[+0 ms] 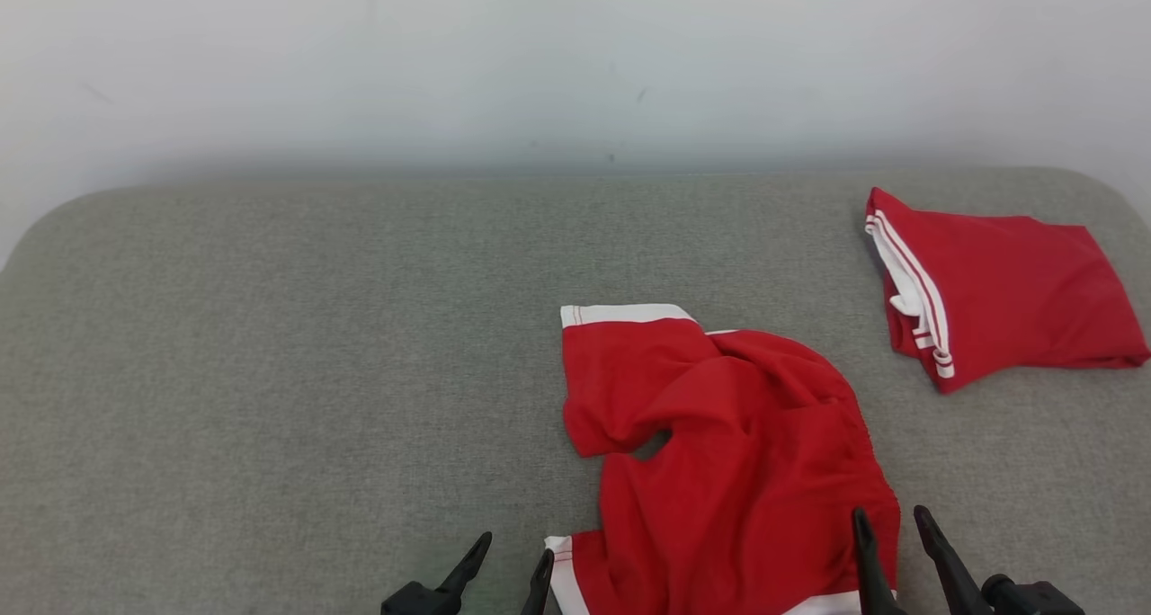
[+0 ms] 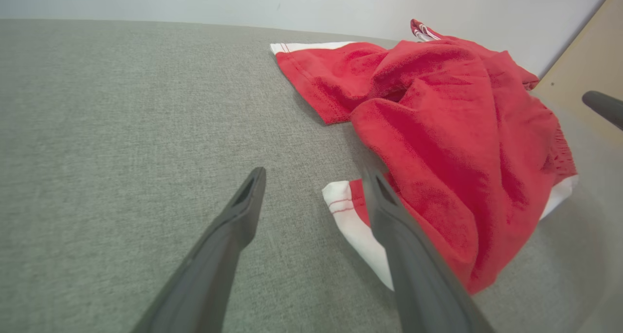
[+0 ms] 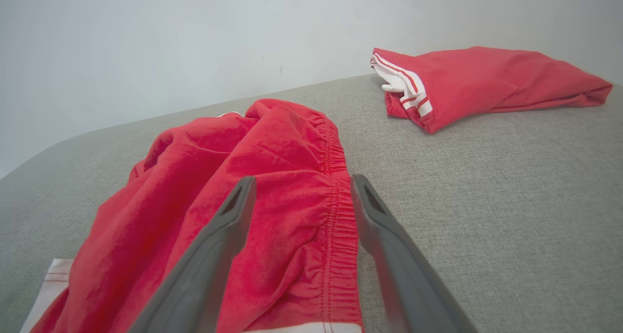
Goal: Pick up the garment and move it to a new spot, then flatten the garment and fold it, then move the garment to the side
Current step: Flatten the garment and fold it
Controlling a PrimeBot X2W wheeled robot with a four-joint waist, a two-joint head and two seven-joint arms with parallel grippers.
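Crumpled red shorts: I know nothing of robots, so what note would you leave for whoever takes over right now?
Left gripper: open, empty, beside the shorts' white hem.
Right gripper: open, over the waistband, holding nothing.
Shorts lie crumpled on the grey pad; a folded pair sits far right.
Done: no flattening or folding on these shorts yet.
Left: flatten, fold, move aside.

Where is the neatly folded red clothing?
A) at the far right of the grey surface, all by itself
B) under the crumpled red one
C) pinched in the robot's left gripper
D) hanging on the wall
A: the folded red garment lies at the far right of the grey surface, apart from the crumpled red garment.
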